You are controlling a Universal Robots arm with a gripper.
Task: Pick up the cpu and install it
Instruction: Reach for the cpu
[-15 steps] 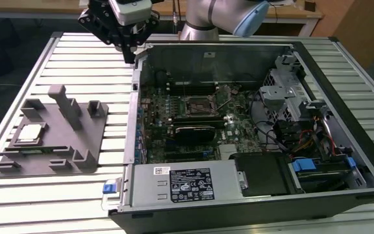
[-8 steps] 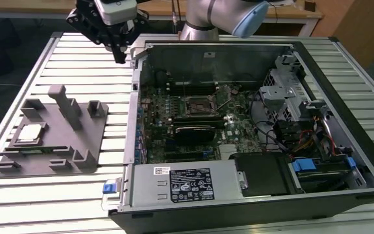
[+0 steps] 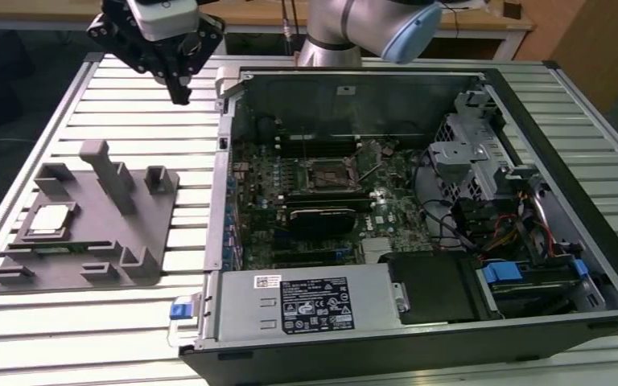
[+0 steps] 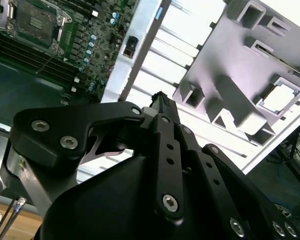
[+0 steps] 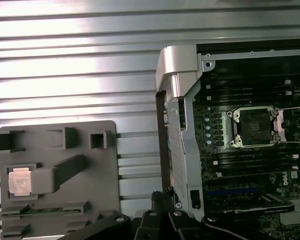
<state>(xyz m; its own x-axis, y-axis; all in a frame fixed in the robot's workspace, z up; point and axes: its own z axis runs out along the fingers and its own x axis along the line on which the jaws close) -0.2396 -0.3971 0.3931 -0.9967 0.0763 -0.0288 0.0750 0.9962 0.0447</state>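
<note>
The gripper (image 3: pixel 180 92), closed and empty, hangs above the bench (image 3: pixel 126 121); the cpu (image 3: pixel 49 219) lies flat in the grey tray (image 3: pixel 146 229), well apart toward the exterior view's left.

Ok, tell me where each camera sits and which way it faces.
Exterior view: off the arm, raised, looking down on the grey tray and open computer case; the arm and end effector show.
First wrist view: on the wrist, looking straight down; the end effector's tip shows.
Second wrist view: on the wrist, slanting along the end effector's body.
Shared: all show the cpu in the tray.
</note>
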